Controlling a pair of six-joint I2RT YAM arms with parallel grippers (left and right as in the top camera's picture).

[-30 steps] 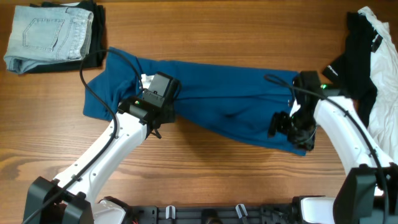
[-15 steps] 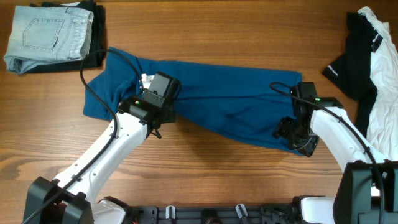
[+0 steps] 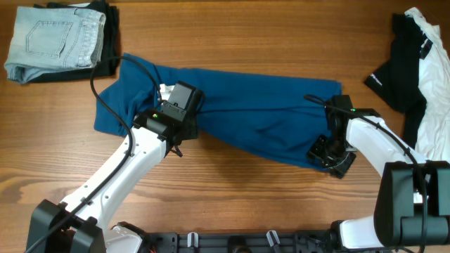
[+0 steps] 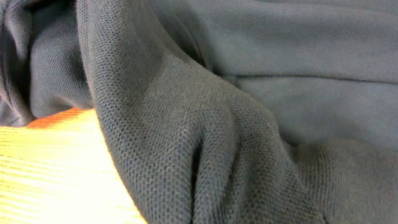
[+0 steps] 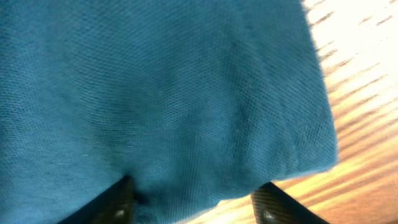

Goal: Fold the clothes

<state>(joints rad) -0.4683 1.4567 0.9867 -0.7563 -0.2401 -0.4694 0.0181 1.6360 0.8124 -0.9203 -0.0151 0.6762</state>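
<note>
The clothes (image 3: 246, 119), one deep-blue garment, lie spread across the middle of the wooden table. My left gripper (image 3: 171, 118) holds their left part up off the table. In the left wrist view a gathered ridge of the clothes (image 4: 205, 143) runs down into the bottom edge and hides the fingers, so the grip reads as shut on the fabric. My right gripper (image 3: 326, 154) sits at the near right corner of the clothes. In the right wrist view its two dark fingertips (image 5: 118, 202) stand apart on either side of the hem of the clothes (image 5: 186, 112), the gripper (image 5: 199, 208) being open.
Folded light-blue jeans (image 3: 53, 42) lie at the back left on a black garment (image 3: 110, 39). A heap of black (image 3: 401, 63) and white (image 3: 436, 98) garments sits at the right edge. Bare wood (image 3: 239, 190) runs along the near side between the arms.
My right gripper has slid toward the near right corner of the clothes and its fingers have drawn closer together. The left arm has not moved.
</note>
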